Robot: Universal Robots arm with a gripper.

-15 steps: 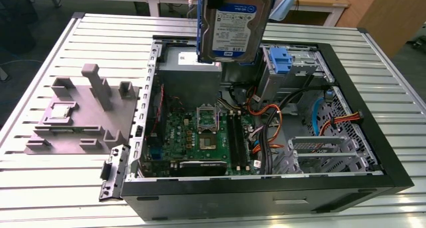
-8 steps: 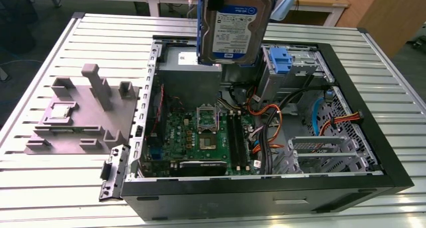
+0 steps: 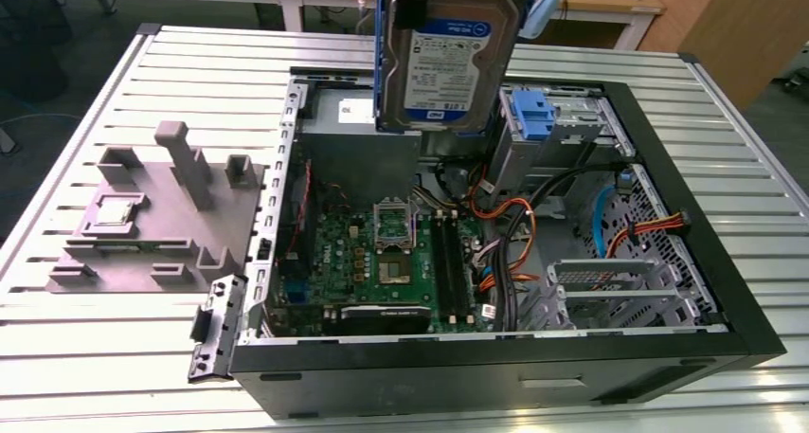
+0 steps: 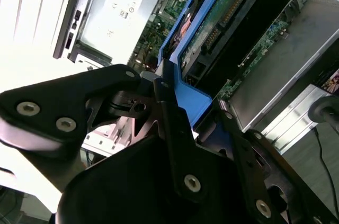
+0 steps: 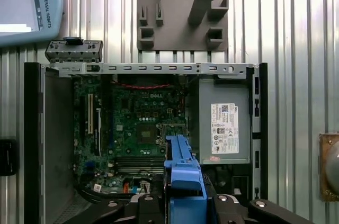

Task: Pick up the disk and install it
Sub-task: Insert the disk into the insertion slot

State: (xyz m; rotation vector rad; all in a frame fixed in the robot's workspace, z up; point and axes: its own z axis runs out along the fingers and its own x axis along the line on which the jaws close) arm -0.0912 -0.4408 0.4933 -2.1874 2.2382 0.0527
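Note:
The disk, a silver-grey drive with a white-and-blue label in a blue carrier, hangs upright high over the back of the open computer case. In the second wrist view my gripper is shut on the disk's blue carrier, whose green circuit-board side shows. The first wrist view looks down past the carrier's blue edge, clamped between my black fingers, onto the motherboard below.
A grey metal box with a white label sits in one corner of the case. A blue latch piece and an empty metal drive cage stand inside. A grey fixture block lies on the slatted table.

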